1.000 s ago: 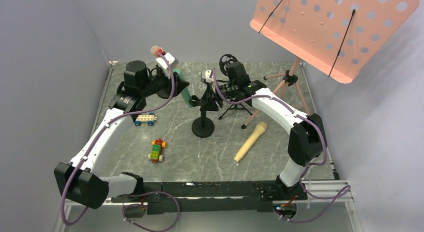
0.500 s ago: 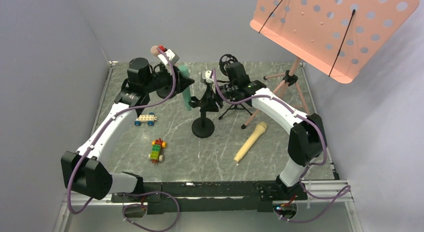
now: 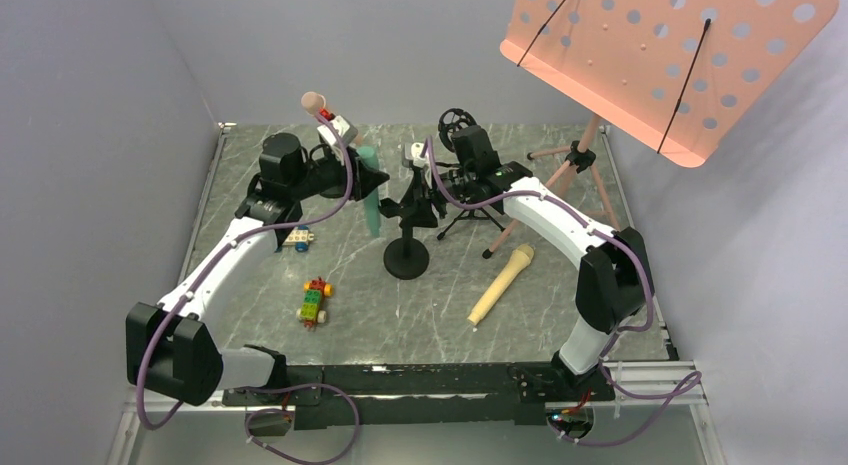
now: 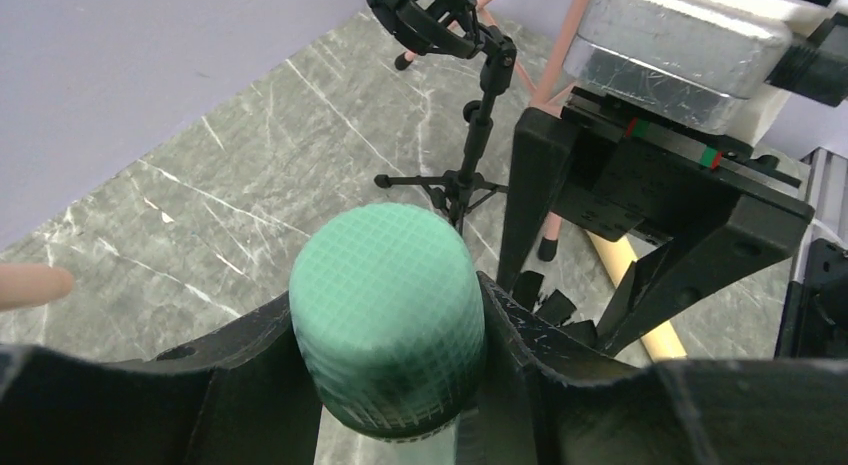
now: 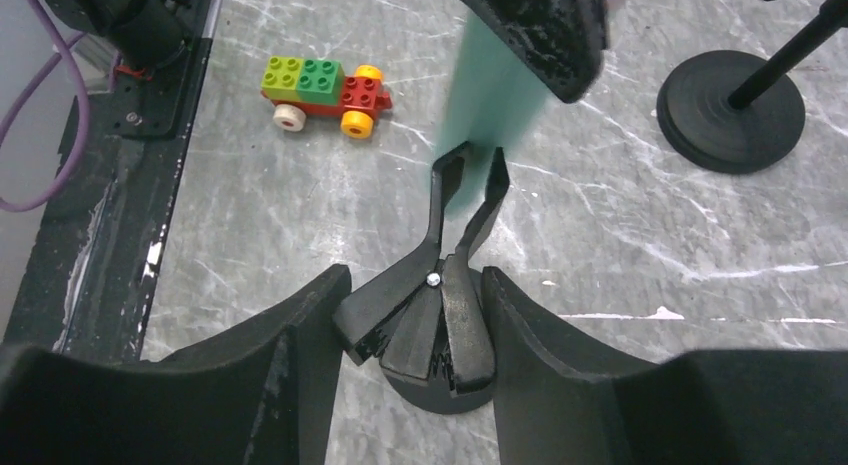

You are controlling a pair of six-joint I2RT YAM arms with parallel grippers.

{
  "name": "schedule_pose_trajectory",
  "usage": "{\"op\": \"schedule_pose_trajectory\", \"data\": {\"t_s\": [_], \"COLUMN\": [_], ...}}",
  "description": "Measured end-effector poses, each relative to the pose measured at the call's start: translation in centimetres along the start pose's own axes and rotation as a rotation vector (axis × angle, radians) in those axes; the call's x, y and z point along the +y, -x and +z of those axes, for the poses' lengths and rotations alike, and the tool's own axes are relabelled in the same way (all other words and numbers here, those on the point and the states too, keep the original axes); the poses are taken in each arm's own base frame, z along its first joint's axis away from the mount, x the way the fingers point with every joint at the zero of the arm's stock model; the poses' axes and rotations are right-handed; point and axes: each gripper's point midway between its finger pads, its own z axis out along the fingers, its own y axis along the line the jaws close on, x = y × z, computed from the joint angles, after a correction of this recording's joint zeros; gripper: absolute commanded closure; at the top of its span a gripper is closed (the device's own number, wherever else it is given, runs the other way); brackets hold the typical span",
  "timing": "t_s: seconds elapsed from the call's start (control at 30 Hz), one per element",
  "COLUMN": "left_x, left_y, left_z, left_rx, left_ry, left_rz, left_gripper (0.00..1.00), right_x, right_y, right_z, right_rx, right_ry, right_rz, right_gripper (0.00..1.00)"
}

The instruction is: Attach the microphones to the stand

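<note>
Centre frame, the left gripper [image 4: 388, 315] clamps a near-upright teal-green plastic microphone [image 4: 385, 255], while the right gripper [image 5: 415, 285] jaws seemingly pinch the forked clip [image 5: 445, 325] of the black round-based stand [image 3: 406, 257].

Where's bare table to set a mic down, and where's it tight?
Bare: near strip between the block car and the yellow microphone, in front of the stand base. Crowded: far middle, where the left gripper with the teal microphone, the right gripper on the stand clip and the tripod legs bunch.

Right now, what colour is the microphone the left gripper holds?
Teal-green microphone; best in left wrist view.
</note>
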Motion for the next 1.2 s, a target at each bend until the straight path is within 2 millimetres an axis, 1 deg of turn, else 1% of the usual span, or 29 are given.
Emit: {"op": "schedule_pose_trajectory", "data": {"t_s": [0.07,0.17,0.2,0.27,0.37,0.53,0.7,0.83,0.9,1.0,1.1,1.2], "left_x": [-0.1,-1.4,-1.7,-2.3,-2.5,-2.4,-1.8,-1.5,-1.5,-1.4,-1.2,-1.1], "left_y": [0.0,-0.1,-0.1,0.0,0.3,0.3,0.5,1.7,2.0,1.9,1.3,1.0], "left_z": [-0.1,-0.3,-0.4,-0.5,-0.6,-0.9,-2.0,-3.4,-3.8,-4.3,-4.3,-4.3], "left_rx": [-0.004,-0.005,-0.007,-0.012,-0.02,-0.013,-0.001,-0.027,-0.039,-0.042,-0.033,-0.027], "left_ry": [-0.001,-0.034,-0.043,-0.06,-0.066,-0.052,0.023,0.087,0.106,0.127,0.138,0.142], "left_rz": [-0.017,-0.046,-0.052,-0.054,-0.054,-0.046,-0.001,0.058,0.073,0.079,0.072,0.068], "left_gripper": [1.0,1.0,1.0,1.0,1.0,1.0,1.0,1.0,1.0,1.0,1.0,1.0], "right_x": [-0.1,-0.5,-0.6,-0.7,-0.9,-1.2,-0.8,-0.7,-0.8,-0.9,-1.2,-1.5], "right_y": [-0.1,-0.3,-0.5,-1.0,-1.3,-1.3,-1.5,-1.2,-1.0,-0.9,-0.6,-0.4], "right_z": [0.0,0.0,0.0,0.0,0.0,0.0,0.2,0.4,0.5,0.6,0.7,0.8], "right_rx": [-0.001,0.002,0.006,0.016,0.022,0.018,0.01,0.002,-0.002,-0.008,-0.014,-0.019], "right_ry": [-0.003,-0.023,-0.029,-0.039,-0.051,-0.067,-0.067,-0.081,-0.096,-0.12,-0.143,-0.162], "right_rz": [0.002,0.005,0.01,0.023,0.031,0.039,0.066,0.081,0.088,0.1,0.106,0.112], "right_gripper": [0.38,0.29,0.28,0.28,0.28,0.17,0.18,0.19,0.19,0.18,0.18,0.2]}}
